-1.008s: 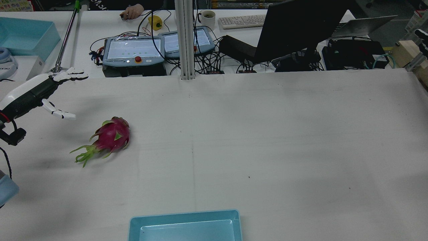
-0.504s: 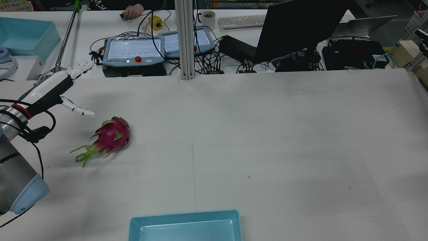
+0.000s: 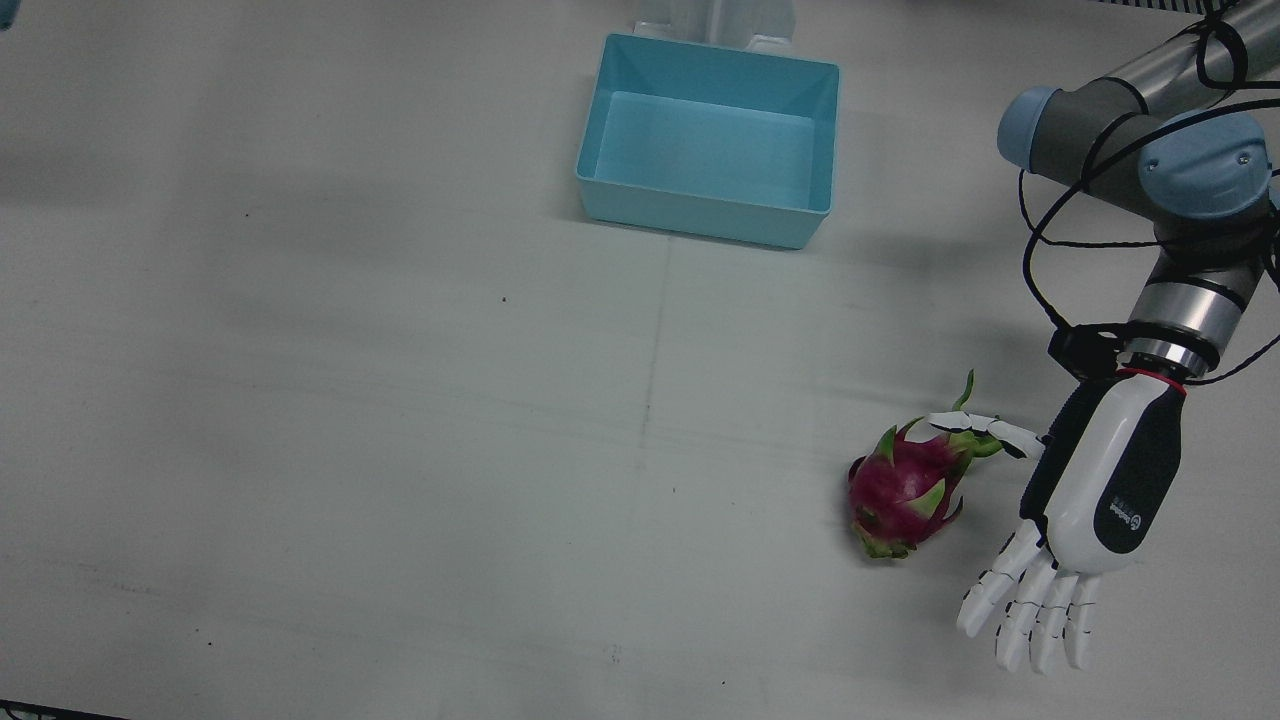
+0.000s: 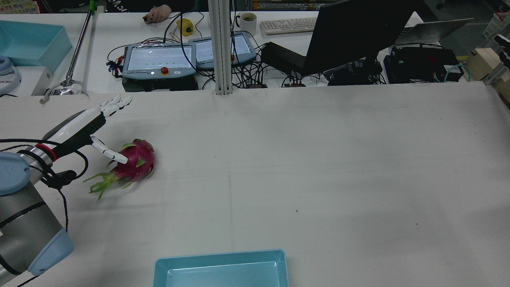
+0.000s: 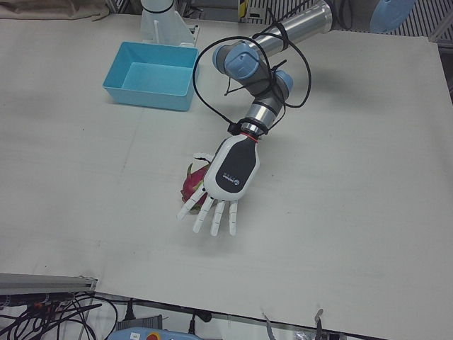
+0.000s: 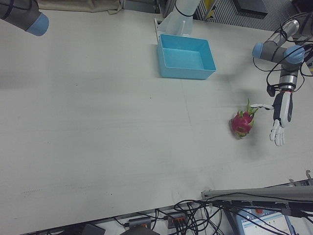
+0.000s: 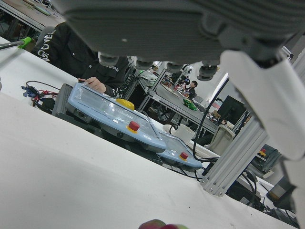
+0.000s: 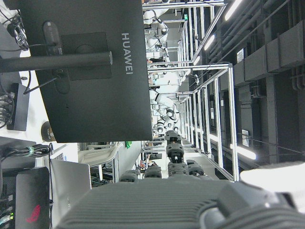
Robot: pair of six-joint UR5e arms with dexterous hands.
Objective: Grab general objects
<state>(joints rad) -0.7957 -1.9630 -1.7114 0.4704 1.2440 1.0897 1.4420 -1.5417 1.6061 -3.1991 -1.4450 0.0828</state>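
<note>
A pink dragon fruit point(image 3: 905, 490) with green leafy tips lies on its side on the white table; it also shows in the rear view point(image 4: 133, 161), the left-front view point(image 5: 191, 185) and the right-front view point(image 6: 242, 122). My left hand point(image 3: 1090, 500) is open right beside it, fingers point(image 3: 1030, 610) stretched out flat past it. Its thumb point(image 3: 975, 425) reaches over the fruit's leafy end; I cannot tell if it touches. The hand also shows in the rear view point(image 4: 81, 123). My right hand point(image 8: 181, 200) shows only as a blurred underside in its own view.
A light blue bin point(image 3: 705, 215) stands empty at the table's robot-side edge, in the middle. Beyond the far edge are teach pendants point(image 4: 159, 59), a metal post point(image 4: 221, 48), a black monitor point(image 4: 350, 32) and cables. The right arm's elbow point(image 6: 19, 12) hangs over the near right part of the table.
My left hand has swung in over the table toward the dragon fruit. Its thumb, clear of the fruit before, now lies over the fruit's leafy end. The fruit has not moved.
</note>
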